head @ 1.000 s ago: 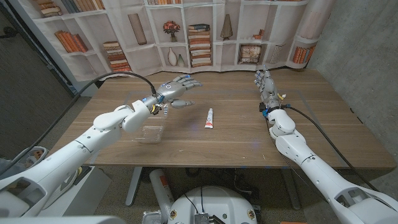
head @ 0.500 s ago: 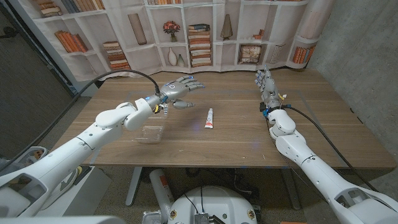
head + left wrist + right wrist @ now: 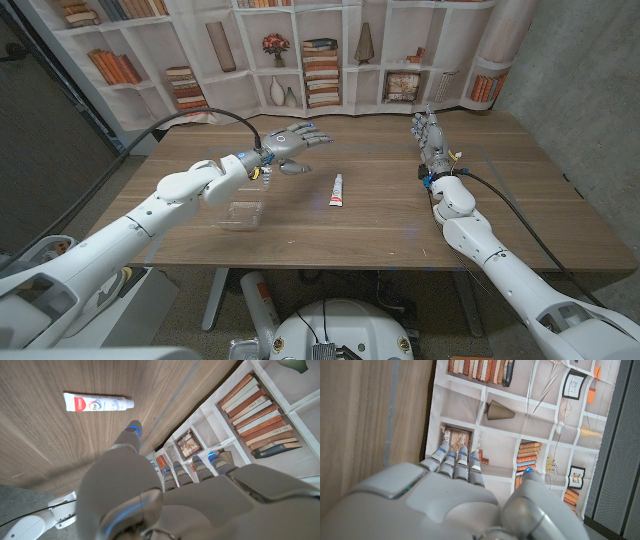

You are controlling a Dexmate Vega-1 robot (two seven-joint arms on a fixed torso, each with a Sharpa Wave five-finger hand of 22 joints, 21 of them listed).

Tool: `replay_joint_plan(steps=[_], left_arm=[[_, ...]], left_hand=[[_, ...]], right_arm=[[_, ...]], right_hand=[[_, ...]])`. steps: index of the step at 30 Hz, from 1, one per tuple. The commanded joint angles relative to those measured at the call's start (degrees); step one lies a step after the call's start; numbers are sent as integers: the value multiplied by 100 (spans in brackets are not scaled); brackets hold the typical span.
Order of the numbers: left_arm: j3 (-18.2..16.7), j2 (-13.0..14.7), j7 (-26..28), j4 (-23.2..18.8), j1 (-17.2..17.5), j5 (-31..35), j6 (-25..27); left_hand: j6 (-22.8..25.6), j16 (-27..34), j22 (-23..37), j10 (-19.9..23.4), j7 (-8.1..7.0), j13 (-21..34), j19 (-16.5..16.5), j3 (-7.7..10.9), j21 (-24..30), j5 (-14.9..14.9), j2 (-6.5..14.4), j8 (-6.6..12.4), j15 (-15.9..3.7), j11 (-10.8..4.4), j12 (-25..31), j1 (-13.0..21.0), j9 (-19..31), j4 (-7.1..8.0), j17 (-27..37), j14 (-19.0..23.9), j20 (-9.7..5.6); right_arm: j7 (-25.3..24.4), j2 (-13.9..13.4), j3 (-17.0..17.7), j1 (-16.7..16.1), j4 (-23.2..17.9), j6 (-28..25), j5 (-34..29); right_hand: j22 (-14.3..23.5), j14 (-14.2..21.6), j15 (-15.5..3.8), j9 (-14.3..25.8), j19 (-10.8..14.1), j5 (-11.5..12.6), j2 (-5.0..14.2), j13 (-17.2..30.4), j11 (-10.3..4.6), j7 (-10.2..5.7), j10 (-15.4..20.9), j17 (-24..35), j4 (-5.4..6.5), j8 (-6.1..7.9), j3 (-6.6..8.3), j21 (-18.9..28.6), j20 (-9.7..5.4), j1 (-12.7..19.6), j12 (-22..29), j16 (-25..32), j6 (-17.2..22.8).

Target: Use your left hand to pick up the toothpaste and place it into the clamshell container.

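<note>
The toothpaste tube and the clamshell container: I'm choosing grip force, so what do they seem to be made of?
The toothpaste tube looks like soft, glossy plastic laminate: white, printed, flat-lying, probably squeezable. The clamshell container looks like thin clear plastic; the wood grain shows through it, with faint glints on its edges.

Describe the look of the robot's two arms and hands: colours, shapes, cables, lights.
Both arms are glossy white, built of rounded segments. The left hand and right hand are metallic grey, with small blue lights on the fingers. A black cable arcs to each wrist, where coloured wires show.
</note>
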Motion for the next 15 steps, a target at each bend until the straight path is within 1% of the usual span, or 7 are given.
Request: replay_joint_plan(steps=[1, 5, 7, 11, 15], left_arm=[[195, 18, -555, -220, -177, 379, 99], [203, 34, -557, -283, -182, 462, 109], [215, 36, -555, -284, -190, 501, 108], [238, 83, -659, -333, -213, 574, 90], [221, 106, -647, -353, -214, 594, 77]], left_hand=[[-40, -25, 11, -66, -39, 31, -34, 21, -52, -39, -22, 0, -531, -16, 2, 113, 31, 7, 5, -71, 28], [-99, -33, 15, -105, -61, 32, -105, 2, -104, -56, -66, -13, -537, -18, -4, 198, 34, 21, 6, -116, 70], [-113, -35, 17, -114, -72, 32, -111, -4, -112, -60, -79, -15, -544, -19, -4, 221, 35, 27, 6, -132, 66], [-161, -43, 22, -142, -70, 32, -122, -19, -132, -72, -103, -24, -547, -21, -5, 281, 37, 41, 7, -180, 81], [-197, -36, 25, -172, -54, 32, -128, -27, -148, -81, -112, -28, -535, -23, -7, 344, 40, 51, 7, -194, 114]], right_arm=[[81, 71, 7, 83, 151, 95, 37], [89, 84, 15, 96, 171, 128, 39], [88, 84, 17, 97, 173, 129, 39], [76, 85, 30, 91, 173, 131, 50], [82, 97, 41, 92, 187, 156, 62]], right_hand=[[26, 63, -12, 11, 65, -4, 24, 11, 7, 2, 53, 14, -6, -19, -6, -25, -84, 3, -26, -15, 59], [26, 65, -11, 11, 68, -5, 24, 11, 7, -2, 55, 14, -8, -20, -8, -31, -83, 3, -26, -15, 57], [26, 65, -15, 11, 68, -5, 24, 11, 5, -2, 58, 14, -8, -21, -9, -34, -83, 3, -25, -15, 55], [26, 65, -11, 11, 71, -6, 25, 11, 5, -1, 64, 14, -11, -21, -11, -41, -82, 4, -24, -16, 54], [27, 68, -13, 11, 74, -6, 26, 11, 14, -1, 69, 14, -13, -20, -13, -48, -82, 5, -24, -16, 59]])
